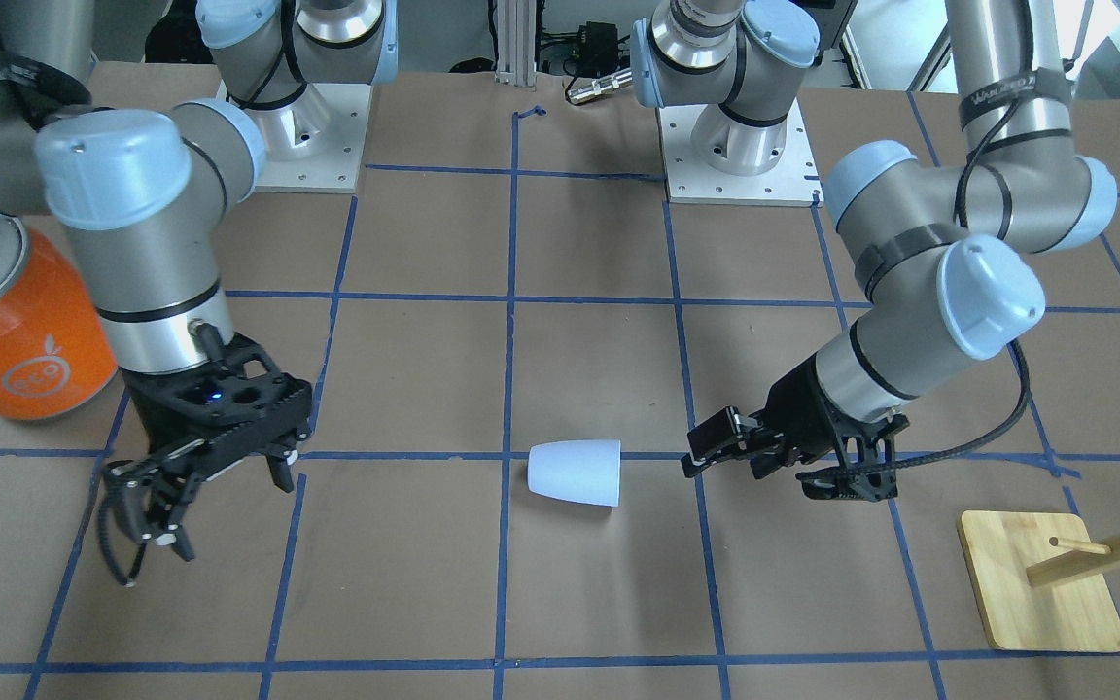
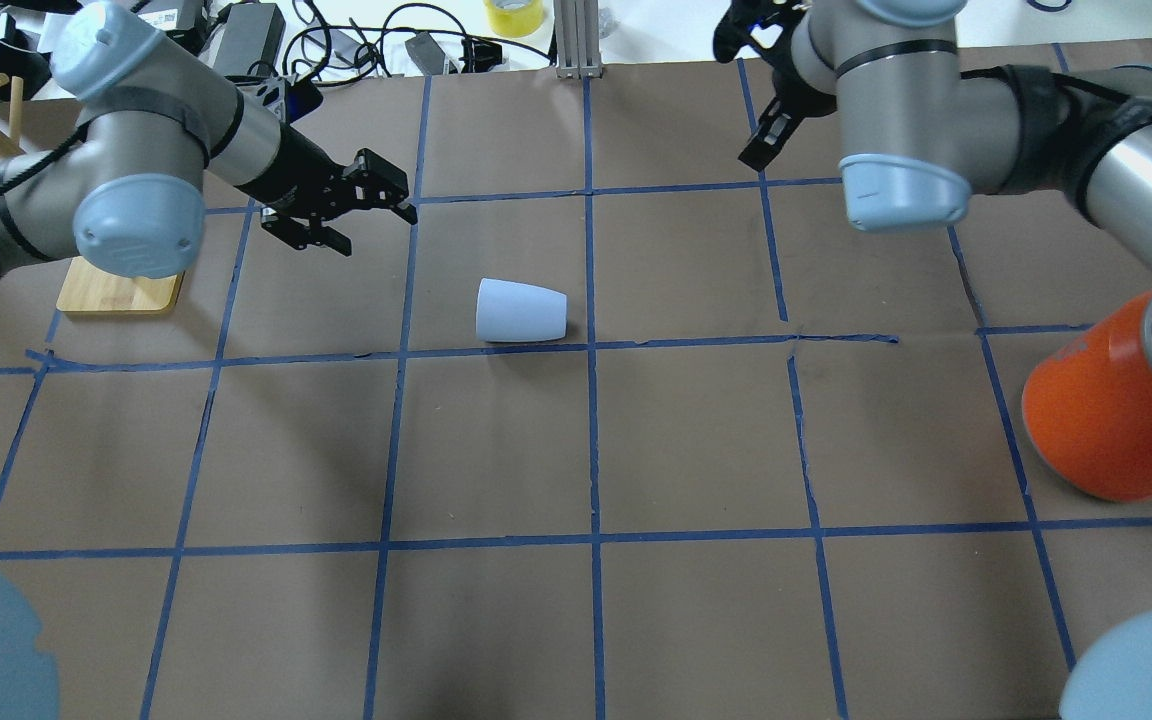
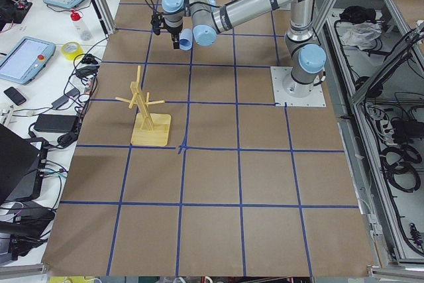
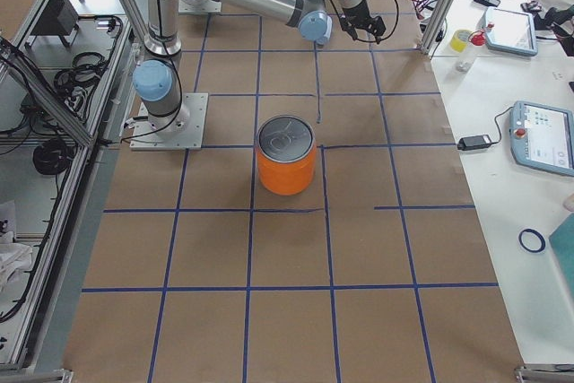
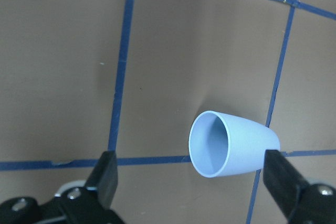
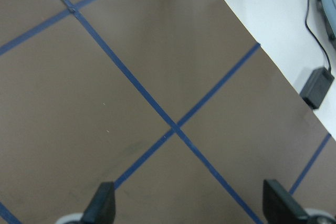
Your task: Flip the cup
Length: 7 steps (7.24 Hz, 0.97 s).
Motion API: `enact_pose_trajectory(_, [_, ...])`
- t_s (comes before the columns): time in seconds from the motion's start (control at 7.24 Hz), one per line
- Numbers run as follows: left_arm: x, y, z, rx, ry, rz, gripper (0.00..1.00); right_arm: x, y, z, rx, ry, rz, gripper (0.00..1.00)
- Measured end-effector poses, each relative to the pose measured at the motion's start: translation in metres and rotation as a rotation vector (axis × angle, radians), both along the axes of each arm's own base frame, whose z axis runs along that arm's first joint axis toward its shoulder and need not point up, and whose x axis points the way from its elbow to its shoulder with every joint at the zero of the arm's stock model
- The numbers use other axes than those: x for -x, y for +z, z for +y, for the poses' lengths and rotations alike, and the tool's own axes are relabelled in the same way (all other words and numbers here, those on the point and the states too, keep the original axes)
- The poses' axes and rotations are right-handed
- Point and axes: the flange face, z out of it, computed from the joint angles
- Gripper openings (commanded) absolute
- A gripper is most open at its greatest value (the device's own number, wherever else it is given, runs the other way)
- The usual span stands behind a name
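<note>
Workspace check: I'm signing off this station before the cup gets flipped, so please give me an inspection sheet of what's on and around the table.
Surface: table covered in brown paper with a blue tape grid.
Job's things: cup lying on its side, mouth toward the left gripper, untouched.
Clutter: orange can upright on the robot's right; wooden stand on its left.
Grippers: left gripper open, empty, short of the cup; right gripper open, empty, over bare table.
Cables: black cable looped at the left wrist.
Surroundings: tablets, tape roll and loose leads on side benches.
</note>
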Motion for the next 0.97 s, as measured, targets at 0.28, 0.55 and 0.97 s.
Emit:
enact_pose_trajectory(0.28, [0.029,-0.043,-0.007,-0.038,-0.05,0.07,1.0,0.048,0.024,0.012,-0.052,-0.231,-0.033,1.0])
enact_pose_trajectory(0.55, [0.06,-0.065,0.0,-0.075,-0.095,0.084,1.0,0.061,0.06,0.043,-0.099,-0.478,-0.111,1.0])
enact_pose_trajectory(0.97, [0.087,-0.082,0.021,-0.126,-0.126,0.152,0.71,0.06,0.085,0.077,-0.169,-0.775,-0.212,1.0])
